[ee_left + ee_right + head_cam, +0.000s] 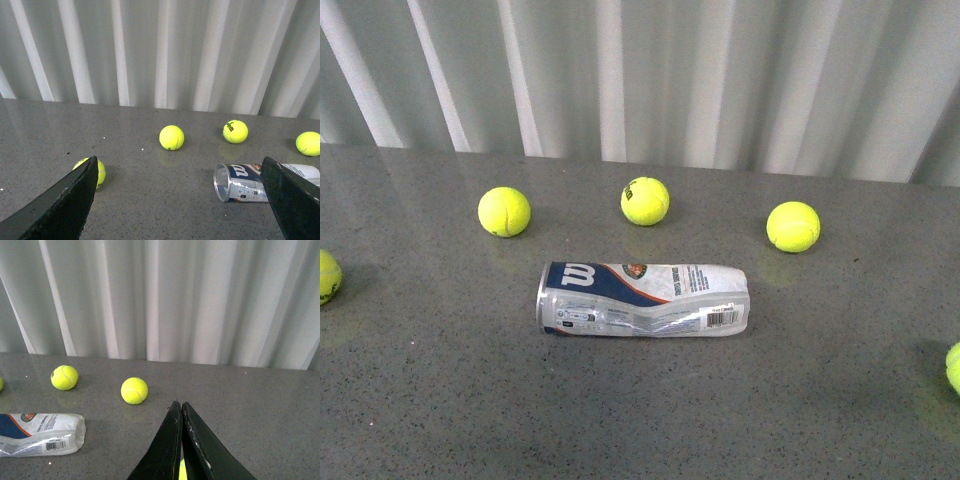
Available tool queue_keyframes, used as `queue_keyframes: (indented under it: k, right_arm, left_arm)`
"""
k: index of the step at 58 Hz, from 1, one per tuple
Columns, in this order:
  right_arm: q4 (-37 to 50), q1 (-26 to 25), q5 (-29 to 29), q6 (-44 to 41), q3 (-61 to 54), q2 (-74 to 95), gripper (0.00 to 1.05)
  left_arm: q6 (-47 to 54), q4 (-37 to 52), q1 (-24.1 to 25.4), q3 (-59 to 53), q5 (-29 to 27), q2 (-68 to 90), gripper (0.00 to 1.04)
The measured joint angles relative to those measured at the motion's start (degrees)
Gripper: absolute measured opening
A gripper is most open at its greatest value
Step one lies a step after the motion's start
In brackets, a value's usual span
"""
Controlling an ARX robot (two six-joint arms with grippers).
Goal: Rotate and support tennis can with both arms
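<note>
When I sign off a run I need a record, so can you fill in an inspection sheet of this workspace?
Surface: grey speckled table, slightly glossy.
Job's things: tennis can lying on its side, silver rim toward the robot's left, other end crumpled; it looks empty.
Clutter: five loose tennis balls, all apart from the can.
Grippers: left end effector open, right end effector shut; both above the table, touching nothing, and neither shows in the front view.
Cables: nothing seen.
Surroundings: white pleated curtain behind the table.
</note>
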Motion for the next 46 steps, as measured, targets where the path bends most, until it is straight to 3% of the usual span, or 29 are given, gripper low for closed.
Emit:
queue_keyframes:
  k: [25, 31, 46]
  right_arm:
    - [-7.3, 0.0, 0.0, 0.0, 0.0, -7.4, 0.03]
    - [-16.7, 0.0, -0.1, 0.0, 0.0, -14.7, 0.03]
    - [-17.5, 0.0, -0.1, 0.0, 0.0, -17.2, 0.03]
  left_arm:
    - [0.0, 0.0, 0.0, 0.0, 0.0, 0.0, 0.98]
    - [0.0, 0.0, 0.0, 0.0, 0.0, 0.0, 0.98]
    - [0.0, 0.0, 0.0, 0.0, 0.0, 0.0, 0.98]
